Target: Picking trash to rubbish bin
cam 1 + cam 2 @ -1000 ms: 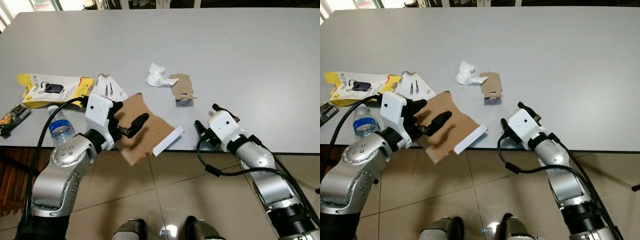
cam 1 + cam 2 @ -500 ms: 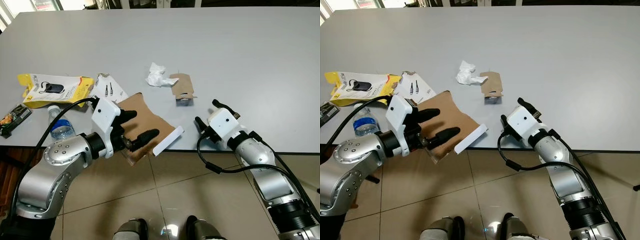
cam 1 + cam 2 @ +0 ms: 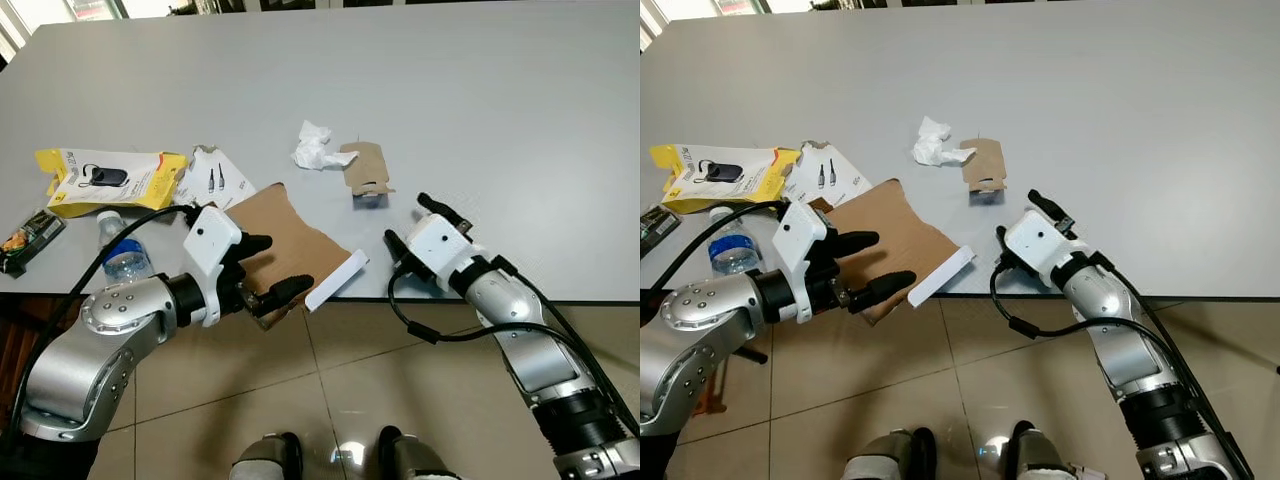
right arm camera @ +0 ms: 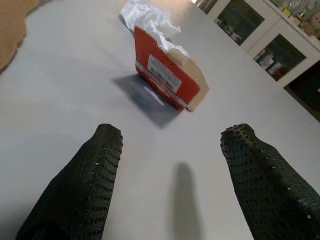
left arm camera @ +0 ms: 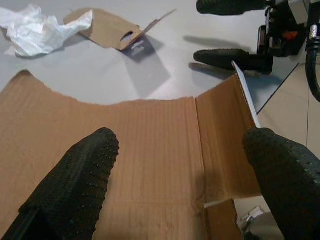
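Note:
A torn brown cardboard sheet point(image 3: 292, 232) with a white flap point(image 3: 336, 282) lies over the grey table's point(image 3: 500, 100) front edge. My left gripper point(image 3: 271, 267) is open at that overhanging edge, both fingers above the sheet; the wrist view shows the cardboard point(image 5: 150, 145) between the spread fingers point(image 5: 75, 185). My right gripper point(image 3: 410, 223) is open, low over the table, just short of a small brown carton piece point(image 3: 365, 172) that shows red point(image 4: 167, 70) in the right wrist view. A crumpled white tissue point(image 3: 313, 150) lies beside it.
On the table's left are a yellow package point(image 3: 110, 178), a white printed card point(image 3: 215, 178) and a snack wrapper point(image 3: 25, 235). A water bottle point(image 3: 120, 255) stands near the left arm's cable. Tiled floor point(image 3: 330, 400) lies below the edge.
My left gripper has moved over the cardboard toward its overhanging edge. The right gripper has edged forward over the table toward the small carton.

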`<state>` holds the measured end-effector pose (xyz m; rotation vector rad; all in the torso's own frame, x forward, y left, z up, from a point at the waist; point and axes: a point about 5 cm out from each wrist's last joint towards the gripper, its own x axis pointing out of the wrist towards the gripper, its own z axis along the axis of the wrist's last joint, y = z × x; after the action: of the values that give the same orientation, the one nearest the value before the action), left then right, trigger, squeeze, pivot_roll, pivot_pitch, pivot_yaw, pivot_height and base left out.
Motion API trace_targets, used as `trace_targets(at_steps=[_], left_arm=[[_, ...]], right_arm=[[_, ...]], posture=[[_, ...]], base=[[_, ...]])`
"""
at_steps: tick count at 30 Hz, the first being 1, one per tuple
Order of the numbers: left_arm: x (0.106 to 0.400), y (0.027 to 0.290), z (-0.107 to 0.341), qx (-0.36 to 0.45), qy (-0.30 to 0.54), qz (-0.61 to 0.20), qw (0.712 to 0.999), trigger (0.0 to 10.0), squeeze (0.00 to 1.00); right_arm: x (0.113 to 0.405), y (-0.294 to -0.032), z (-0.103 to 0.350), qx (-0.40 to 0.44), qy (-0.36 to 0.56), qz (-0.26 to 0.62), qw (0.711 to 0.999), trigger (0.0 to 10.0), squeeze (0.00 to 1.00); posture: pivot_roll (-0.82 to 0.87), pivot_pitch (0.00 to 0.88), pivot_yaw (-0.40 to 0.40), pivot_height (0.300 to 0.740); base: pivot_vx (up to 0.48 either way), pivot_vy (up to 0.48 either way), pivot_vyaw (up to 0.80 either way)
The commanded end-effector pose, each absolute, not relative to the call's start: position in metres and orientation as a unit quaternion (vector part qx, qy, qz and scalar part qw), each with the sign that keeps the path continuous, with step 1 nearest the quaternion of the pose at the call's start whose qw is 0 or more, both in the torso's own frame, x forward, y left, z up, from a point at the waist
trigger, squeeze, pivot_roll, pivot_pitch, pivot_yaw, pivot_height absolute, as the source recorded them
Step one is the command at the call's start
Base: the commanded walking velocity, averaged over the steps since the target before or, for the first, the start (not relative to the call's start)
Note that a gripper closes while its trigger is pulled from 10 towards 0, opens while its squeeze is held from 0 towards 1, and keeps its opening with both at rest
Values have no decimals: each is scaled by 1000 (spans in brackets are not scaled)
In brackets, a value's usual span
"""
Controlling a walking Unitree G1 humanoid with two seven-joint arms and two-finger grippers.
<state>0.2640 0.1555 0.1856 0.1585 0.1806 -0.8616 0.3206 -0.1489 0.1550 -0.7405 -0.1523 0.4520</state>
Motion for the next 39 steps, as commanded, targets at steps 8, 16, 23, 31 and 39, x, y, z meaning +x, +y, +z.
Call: trace_targets(at_steps=[8,16,23,31,39], left_arm=[[260,160,182,88,102,-421,897,10000,0],[257,160,182,86,101,-413,901,10000,0],[253,162,182,86,105,-407,903,10000,0],[251,165,183,87,107,-402,905,10000,0],[249,164,182,87,109,-400,906,10000,0]], right_arm=[[333,-140,165,-395,-98,239,882,10000,0],[355,-137,168,-421,-92,252,866,10000,0],[369,-140,169,-400,-70,269,873,10000,0],[383,-142,171,-375,-55,275,883,10000,0],[386,-132,170,-339,-54,287,894,0,0]], posture=[[158,279,110,740],[181,289,99,740],[200,299,96,740],[216,310,96,740],[219,317,94,740]], base=[[0,0,0],[0,0,0],[0,0,0],[0,0,0],[0,0,0]])
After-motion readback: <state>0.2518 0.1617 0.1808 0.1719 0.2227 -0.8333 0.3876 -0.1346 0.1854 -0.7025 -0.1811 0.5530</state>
